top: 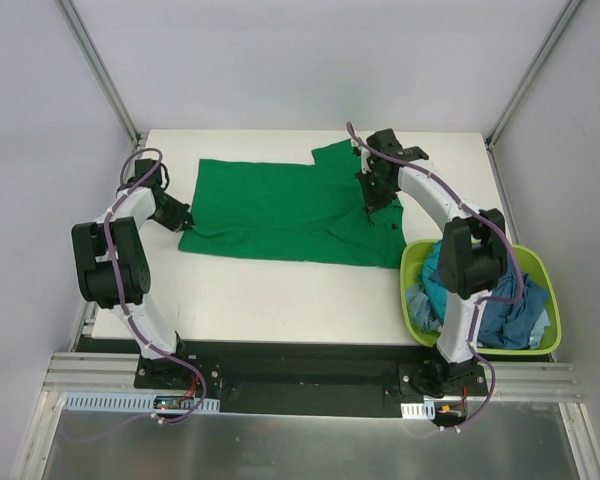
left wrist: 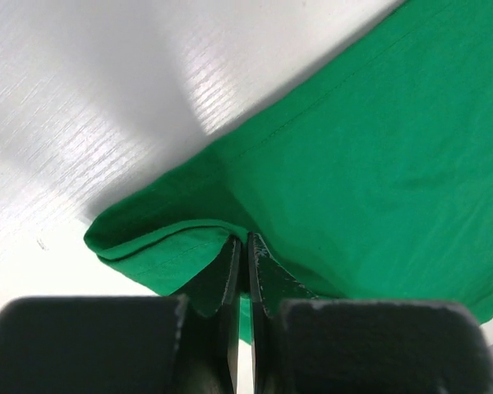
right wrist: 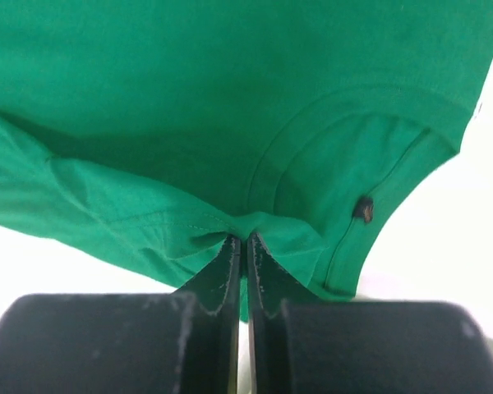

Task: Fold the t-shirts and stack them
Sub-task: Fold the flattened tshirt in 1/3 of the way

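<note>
A large bright green t-shirt lies spread on the white table. My left gripper is shut on the green t-shirt's near-left hem corner; in the left wrist view the shirt bunches at my fingertips. My right gripper is shut on the green t-shirt near the collar; the right wrist view shows the cloth pinched at my fingertips, beside the neckline. Blue and teal t-shirts lie crumpled in the basket.
A lime-green plastic basket stands at the table's near-right corner beside the right arm. Grey enclosure walls and metal posts border the table at the back and sides.
</note>
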`<state>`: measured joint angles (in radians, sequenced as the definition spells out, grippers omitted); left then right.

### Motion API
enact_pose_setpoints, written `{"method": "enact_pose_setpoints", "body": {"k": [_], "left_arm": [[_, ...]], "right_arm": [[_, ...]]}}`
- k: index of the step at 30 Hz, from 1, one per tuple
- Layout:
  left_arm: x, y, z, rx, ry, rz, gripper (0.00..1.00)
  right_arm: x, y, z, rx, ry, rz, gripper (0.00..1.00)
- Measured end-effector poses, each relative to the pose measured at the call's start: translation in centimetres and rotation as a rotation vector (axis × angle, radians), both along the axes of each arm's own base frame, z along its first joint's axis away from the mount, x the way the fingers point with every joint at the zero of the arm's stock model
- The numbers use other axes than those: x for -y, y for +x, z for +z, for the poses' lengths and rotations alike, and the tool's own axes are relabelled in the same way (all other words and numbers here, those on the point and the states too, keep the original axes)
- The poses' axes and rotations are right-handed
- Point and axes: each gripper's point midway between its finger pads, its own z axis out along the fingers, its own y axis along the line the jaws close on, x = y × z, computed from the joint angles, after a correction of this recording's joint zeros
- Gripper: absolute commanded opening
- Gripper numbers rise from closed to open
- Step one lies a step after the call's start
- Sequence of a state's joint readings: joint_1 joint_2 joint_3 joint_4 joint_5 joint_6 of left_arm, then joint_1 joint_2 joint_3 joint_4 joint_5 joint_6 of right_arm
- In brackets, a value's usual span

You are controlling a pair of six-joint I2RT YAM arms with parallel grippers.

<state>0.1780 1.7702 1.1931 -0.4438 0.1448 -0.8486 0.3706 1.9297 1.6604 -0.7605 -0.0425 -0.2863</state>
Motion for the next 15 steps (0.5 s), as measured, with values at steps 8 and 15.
{"method": "enact_pose_setpoints", "body": {"k": [8,15], "left_arm": [[-0.5,0.5,-1.3,-0.031,0.016,0.009,0.39],[-1.3,1.1,0.1,0.0,0.069,-0.013,0.99]], "right_arm": [[0.8,4.5,-2.7,0.016,-0.027,-0.028,0.34],[3.0,8.2,-1.5,0.128,-0.087,-0.147,0.99]]}}
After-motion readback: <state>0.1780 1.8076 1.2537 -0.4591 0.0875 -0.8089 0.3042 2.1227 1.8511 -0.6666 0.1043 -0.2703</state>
